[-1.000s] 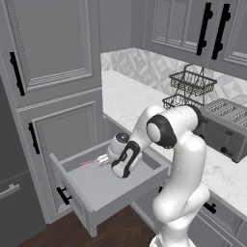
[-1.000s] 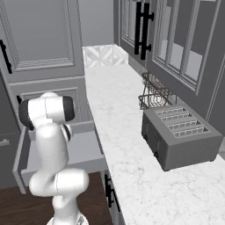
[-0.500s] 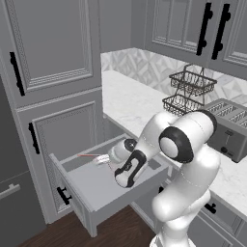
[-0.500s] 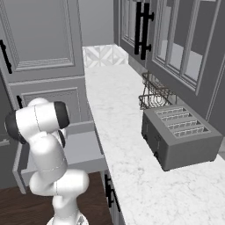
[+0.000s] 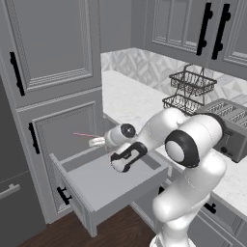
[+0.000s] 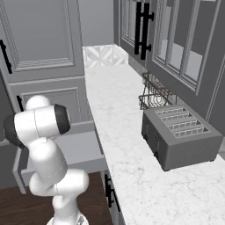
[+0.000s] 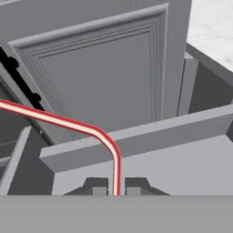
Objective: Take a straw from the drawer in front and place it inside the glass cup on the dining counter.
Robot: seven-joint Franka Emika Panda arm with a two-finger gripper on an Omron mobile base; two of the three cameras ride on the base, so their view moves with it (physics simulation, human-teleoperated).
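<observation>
The straw (image 5: 84,135) is a thin red-pink stick held level above the back left part of the open grey drawer (image 5: 103,185). My gripper (image 5: 99,141) is shut on its right end and points left toward the panelled cabinet door. In the hand view the straw (image 7: 68,122) rises from between the two dark fingertips (image 7: 97,185), bends and runs off to the left, with my gripper (image 7: 116,187) shut on it. The drawer (image 6: 85,149) shows behind my arm in the right base view. The glass cup and the dining counter are out of view.
A grey toaster (image 6: 180,136) and a black wire basket (image 6: 154,94) stand on the white marble wall counter (image 6: 118,118) to the right. Tall grey cabinet doors (image 5: 48,43) rise behind the drawer. The drawer's black bar handle (image 5: 62,195) faces the wood floor.
My gripper has risen and swung left out of the drawer, carrying the straw up with it. My elbow has swung out to the right.
</observation>
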